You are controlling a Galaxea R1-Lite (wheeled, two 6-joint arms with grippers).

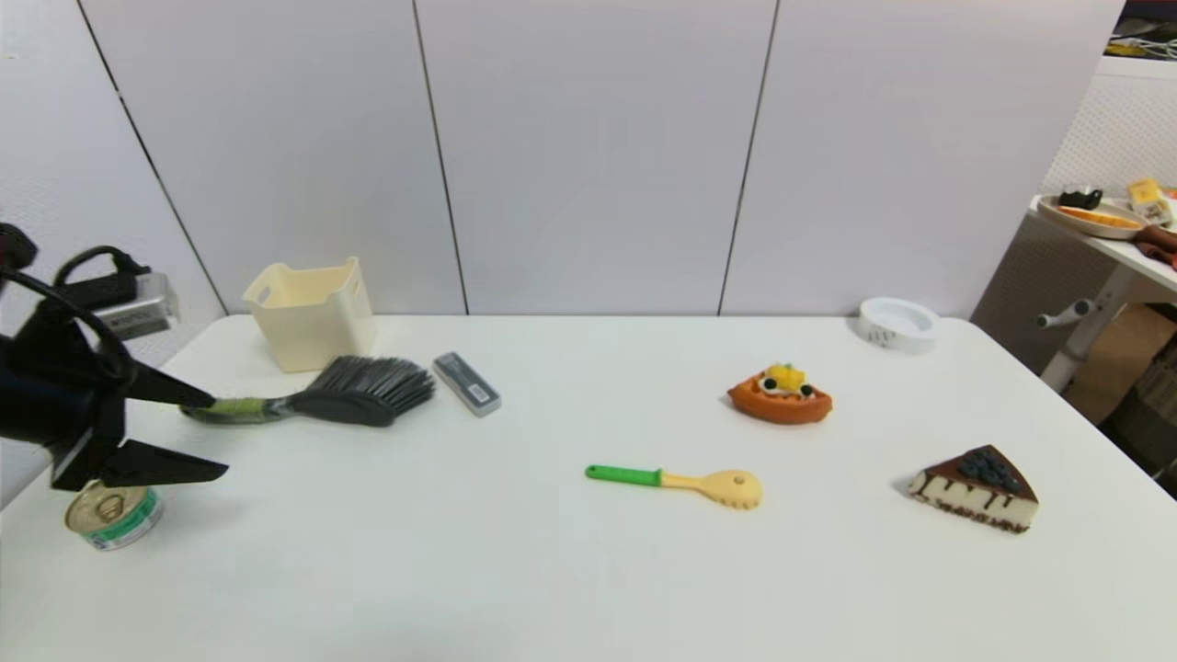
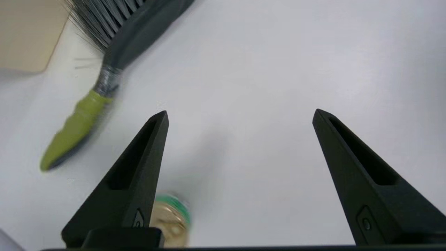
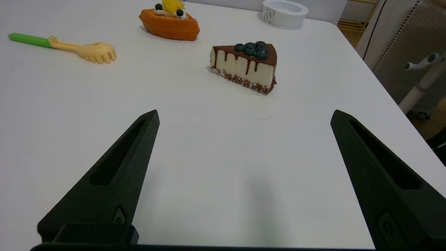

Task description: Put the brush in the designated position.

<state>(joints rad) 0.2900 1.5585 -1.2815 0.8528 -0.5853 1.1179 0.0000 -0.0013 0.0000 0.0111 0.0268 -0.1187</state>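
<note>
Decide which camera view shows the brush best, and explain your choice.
The head view: the whole brush lies in sight, bristles to handle, beside the cream bin. The left wrist view cuts off its head past the open left gripper. The right wrist view misses it.

White panelled wall (image 1: 588, 156) behind white table (image 1: 552, 588); second table (image 1: 1126, 253) far right.

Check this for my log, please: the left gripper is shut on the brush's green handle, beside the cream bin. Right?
Not quite. The left gripper is open and empty, near the brush handle but not gripping it, as the left wrist view shows. The brush does lie beside the cream bin.
</note>
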